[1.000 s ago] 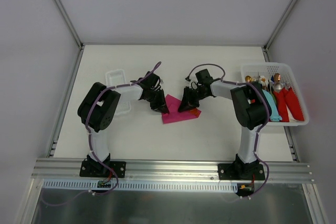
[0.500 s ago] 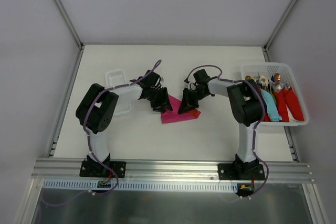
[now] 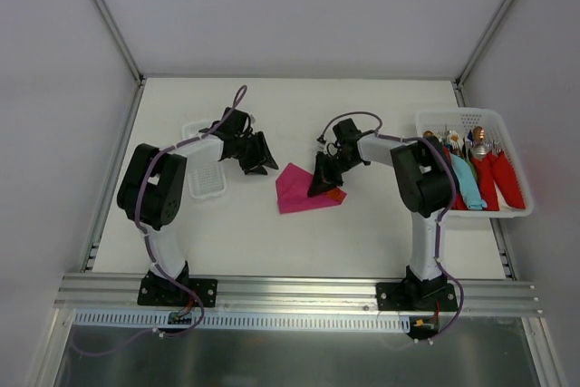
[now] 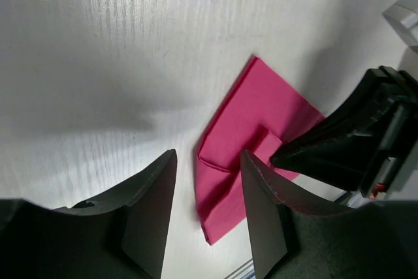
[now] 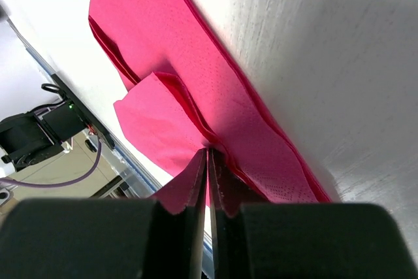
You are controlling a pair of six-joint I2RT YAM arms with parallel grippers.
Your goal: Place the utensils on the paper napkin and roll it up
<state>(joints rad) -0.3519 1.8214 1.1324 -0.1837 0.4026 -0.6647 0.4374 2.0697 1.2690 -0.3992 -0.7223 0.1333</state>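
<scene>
The magenta paper napkin (image 3: 297,191) lies folded on the table's middle, with a loose flap raised on top. My right gripper (image 3: 320,184) is shut on a fold of the napkin near its middle; the right wrist view shows the pads (image 5: 196,181) pinching a napkin (image 5: 215,76) layer. A small orange piece (image 3: 336,195) peeks out by that gripper; I cannot tell which utensil it is. My left gripper (image 3: 265,166) is open and empty, left of the napkin and apart from it. In the left wrist view the napkin (image 4: 255,122) lies beyond my open left gripper (image 4: 208,184).
A small white tray (image 3: 205,180) lies under the left arm. A white basket (image 3: 471,120) at the right edge holds metal utensils with red and teal wraps. Grey walls close the table's left, right and far sides.
My left gripper has pulled back to the left, away from the napkin's left edge. The right gripper stays shut on the napkin in the same place.
</scene>
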